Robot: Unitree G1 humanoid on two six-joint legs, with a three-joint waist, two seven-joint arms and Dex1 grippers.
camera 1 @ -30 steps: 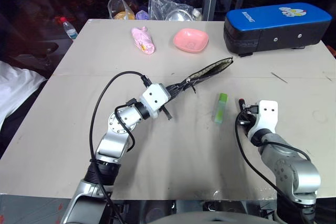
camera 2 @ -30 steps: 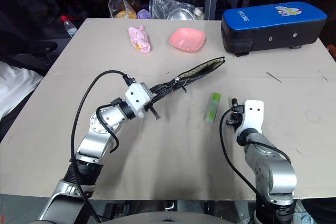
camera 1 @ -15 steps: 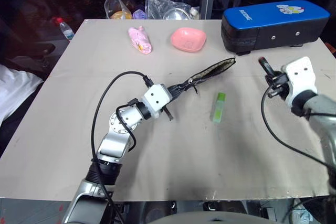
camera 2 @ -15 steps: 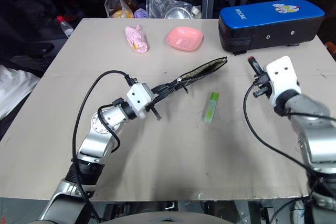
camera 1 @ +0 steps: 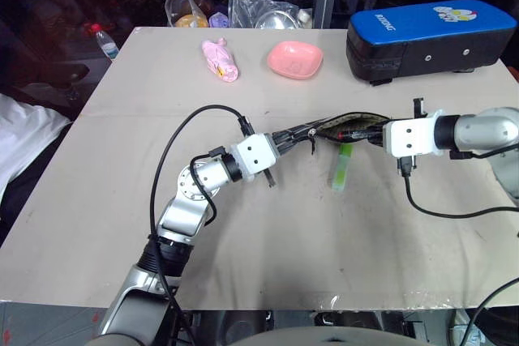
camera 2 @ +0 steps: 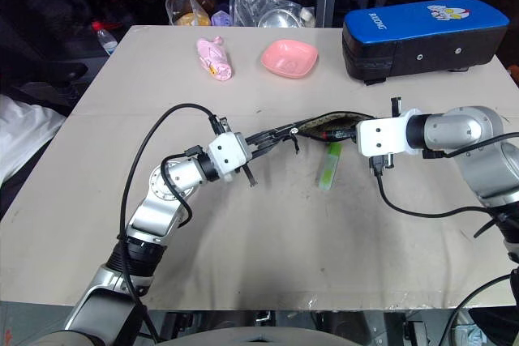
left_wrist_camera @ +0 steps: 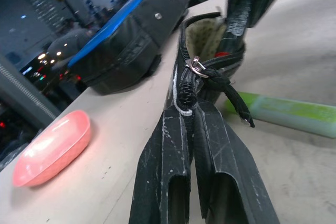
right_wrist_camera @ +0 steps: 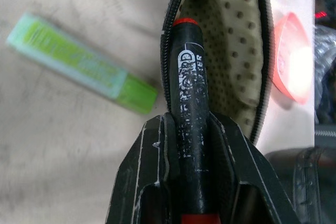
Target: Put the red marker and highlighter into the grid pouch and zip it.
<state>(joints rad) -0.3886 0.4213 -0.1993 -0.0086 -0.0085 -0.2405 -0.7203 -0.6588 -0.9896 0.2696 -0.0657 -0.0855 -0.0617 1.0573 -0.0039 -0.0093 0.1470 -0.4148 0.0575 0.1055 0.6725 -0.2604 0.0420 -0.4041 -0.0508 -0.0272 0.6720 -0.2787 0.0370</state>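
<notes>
Left hand [camera 1: 285, 140]: clenched on the grid pouch [camera 1: 345, 126] edge, centre frame, holding it off the table [camera 1: 243, 241] | Right hand [camera 1: 369, 134]: grasping the red marker [right_wrist_camera: 188, 129], tip at the pouch's open mouth | Highlighter [camera 1: 341, 165]: flat on the table, just below the pouch | Blue-topped case [camera 1: 430, 38]: upper right.

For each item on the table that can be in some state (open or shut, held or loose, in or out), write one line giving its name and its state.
grid pouch: unzipped, mouth open, lifted by the left tool.
red marker: gripped in the right tool, tip at the pouch mouth.
highlighter: loose on the table, outside the pouch.
pink bowl: upright.
</notes>
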